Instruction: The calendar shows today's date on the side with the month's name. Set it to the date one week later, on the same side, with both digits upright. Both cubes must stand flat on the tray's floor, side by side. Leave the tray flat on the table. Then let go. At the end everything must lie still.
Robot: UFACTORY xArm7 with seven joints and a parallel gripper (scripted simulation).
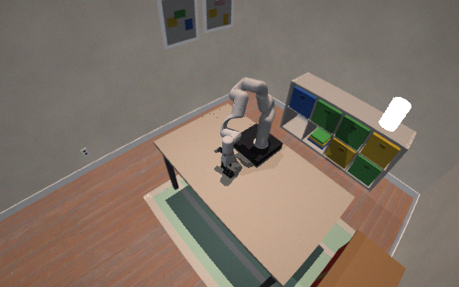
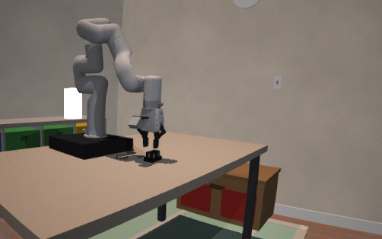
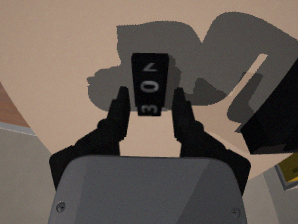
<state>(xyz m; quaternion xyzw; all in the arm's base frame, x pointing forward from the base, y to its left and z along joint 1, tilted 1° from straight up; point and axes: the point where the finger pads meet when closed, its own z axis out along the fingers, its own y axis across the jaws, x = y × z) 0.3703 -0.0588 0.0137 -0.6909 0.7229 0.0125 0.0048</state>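
The small black calendar (image 1: 229,174) (image 2: 153,155) (image 3: 139,82) stands on the table. In the exterior view two dark cubes with pale marks sit side by side in its low black tray (image 2: 152,160). From above, the wrist view shows a partly seen mark like a 7 or 2 at the far end, a 0 (image 3: 149,86) in the middle and a 3 (image 3: 149,108) at the near end, all turned sideways. The month's name and the front date cannot be read. My gripper (image 1: 227,166) (image 2: 151,146) (image 3: 151,98) is open and empty above the calendar, one finger toward each long side.
The table (image 1: 274,201) (image 2: 95,183) carries the arm's black base (image 1: 256,153) (image 2: 84,146) (image 3: 275,117), behind the calendar in the top view. A shelf (image 1: 307,79) with coloured bins stands beyond the table, and a brown cabinet (image 1: 370,260) (image 2: 262,173) stands past its other side.
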